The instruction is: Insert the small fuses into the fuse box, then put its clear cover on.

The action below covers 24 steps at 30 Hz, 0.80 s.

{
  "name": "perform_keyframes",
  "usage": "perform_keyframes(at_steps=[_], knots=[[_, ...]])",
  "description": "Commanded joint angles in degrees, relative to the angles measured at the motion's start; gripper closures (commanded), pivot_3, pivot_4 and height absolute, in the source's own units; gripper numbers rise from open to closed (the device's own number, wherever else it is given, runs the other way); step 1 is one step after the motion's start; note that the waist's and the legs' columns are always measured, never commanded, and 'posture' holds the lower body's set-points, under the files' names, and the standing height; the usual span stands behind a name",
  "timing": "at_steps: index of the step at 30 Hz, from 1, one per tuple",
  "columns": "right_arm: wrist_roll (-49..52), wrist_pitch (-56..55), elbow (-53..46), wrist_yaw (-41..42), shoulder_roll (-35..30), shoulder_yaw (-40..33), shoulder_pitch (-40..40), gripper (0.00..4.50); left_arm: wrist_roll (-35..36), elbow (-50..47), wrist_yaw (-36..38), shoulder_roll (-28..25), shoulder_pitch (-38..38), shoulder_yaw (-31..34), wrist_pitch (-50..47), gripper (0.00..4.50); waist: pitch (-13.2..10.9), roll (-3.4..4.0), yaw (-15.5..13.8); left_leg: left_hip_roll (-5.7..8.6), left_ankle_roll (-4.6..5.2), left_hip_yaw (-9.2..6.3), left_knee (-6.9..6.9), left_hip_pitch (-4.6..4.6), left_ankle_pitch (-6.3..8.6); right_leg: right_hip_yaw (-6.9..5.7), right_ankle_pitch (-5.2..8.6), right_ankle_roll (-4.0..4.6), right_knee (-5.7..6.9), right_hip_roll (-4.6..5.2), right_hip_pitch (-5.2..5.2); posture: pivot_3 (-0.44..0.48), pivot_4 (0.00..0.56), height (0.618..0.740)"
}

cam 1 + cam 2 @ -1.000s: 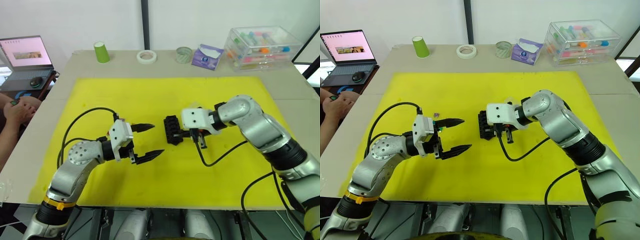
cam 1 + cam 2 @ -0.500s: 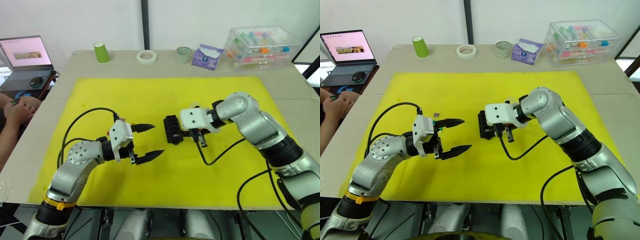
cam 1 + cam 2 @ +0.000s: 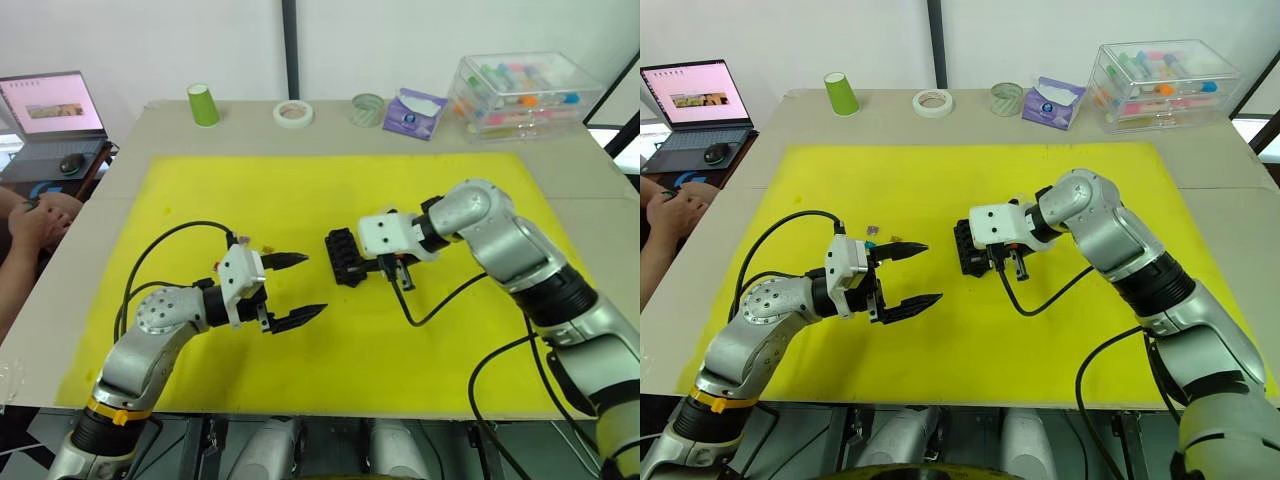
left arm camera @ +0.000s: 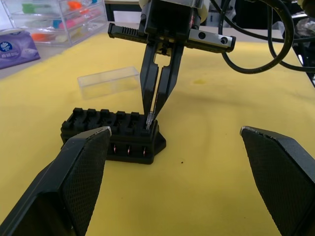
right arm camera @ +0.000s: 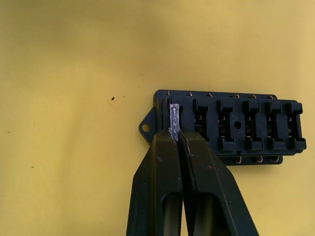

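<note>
Pinching grey fuse (image 5: 173, 117) at fuse box (image 5: 236, 125) | left jaws spread | clear cover (image 4: 109, 81) behind

White wall (image 3: 150, 40), beige table (image 3: 110, 200), yellow mat (image 3: 300, 200), laptop (image 3: 50, 105)

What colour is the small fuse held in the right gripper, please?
Grey, almost translucent: the fuse pinched by the right gripper shows best in the right wrist view.

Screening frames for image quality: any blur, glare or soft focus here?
Right wrist view: fuse box sharp, end effector pinching a grey fuse, lit evenly. Left wrist view: clear cover and bin behind slightly soft. Head views: even light, no strong glare on the yellow mat.
</note>
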State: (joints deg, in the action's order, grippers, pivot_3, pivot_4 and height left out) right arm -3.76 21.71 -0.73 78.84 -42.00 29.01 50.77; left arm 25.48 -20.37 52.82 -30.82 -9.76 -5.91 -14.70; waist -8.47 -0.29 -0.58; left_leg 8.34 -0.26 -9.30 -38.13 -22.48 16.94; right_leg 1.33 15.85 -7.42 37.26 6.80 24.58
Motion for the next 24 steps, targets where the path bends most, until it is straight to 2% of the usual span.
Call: perform_keyframes(at_steps=[1, 17, 20, 22, 24], knots=[[-1.0, -0.8, 0.2, 0.3, 0.8, -0.4, 1.6, 4.5, 0.3, -1.3, -0.1, 0.2, -0.3, 0.3, 0.3, 0.07, 0.0, 0.0, 0.0, 0.0, 0.0, 0.0, 0.0, 0.0, 0.0, 0.0, 0.0, 0.0, 0.0, 0.0, 0.0, 0.0, 0.15, 0.74], [-2.1, -2.3, 0.7, 0.5, 0.9, -0.7, 0.9, 4.5, 0.3, -0.8, 0.1, 0.3, -0.8, 0.2, 0.5, 0.07, 0.0, 0.0, 0.0, 0.0, 0.0, 0.0, 0.0, 0.0, 0.0, 0.0, 0.0, 0.0, 0.0, 0.0, 0.0, 0.0, 0.15, 0.74], [-1.5, -2.7, 0.6, 0.3, 1.1, -1.3, 0.7, 3.79, 0.2, -0.6, 0.2, 0.3, -0.7, 0.2, 0.7, 0.0, 0.0, 0.0, 0.0, 0.0, 0.0, 0.0, 0.0, 0.0, 0.0, 0.0, 0.0, 0.0, 0.0, 0.0, 0.0, 0.0, 0.15, 0.74], [-0.8, -2.5, 0.2, 0.3, 1.1, -2.0, 0.7, 3.16, 0.2, -0.5, 0.4, 0.3, -0.6, 0.3, 0.8, 0.0, 0.0, 0.0, 0.0, 0.0, 0.0, 0.0, 0.0, 0.0, 0.0, 0.0, 0.0, 0.0, 0.0, 0.0, 0.0, 0.0, 0.15, 0.74], [-0.4, -2.3, -0.1, 0.5, 1.0, -2.4, 0.7, 3.16, 0.2, -0.5, 0.4, 0.3, -0.5, 0.3, 0.8, 0.0, 0.0, 0.0, 0.0, 0.0, 0.0, 0.0, 0.0, 0.0, 0.0, 0.0, 0.0, 0.0, 0.0, 0.0, 0.0, 0.0, 0.15, 0.74]])
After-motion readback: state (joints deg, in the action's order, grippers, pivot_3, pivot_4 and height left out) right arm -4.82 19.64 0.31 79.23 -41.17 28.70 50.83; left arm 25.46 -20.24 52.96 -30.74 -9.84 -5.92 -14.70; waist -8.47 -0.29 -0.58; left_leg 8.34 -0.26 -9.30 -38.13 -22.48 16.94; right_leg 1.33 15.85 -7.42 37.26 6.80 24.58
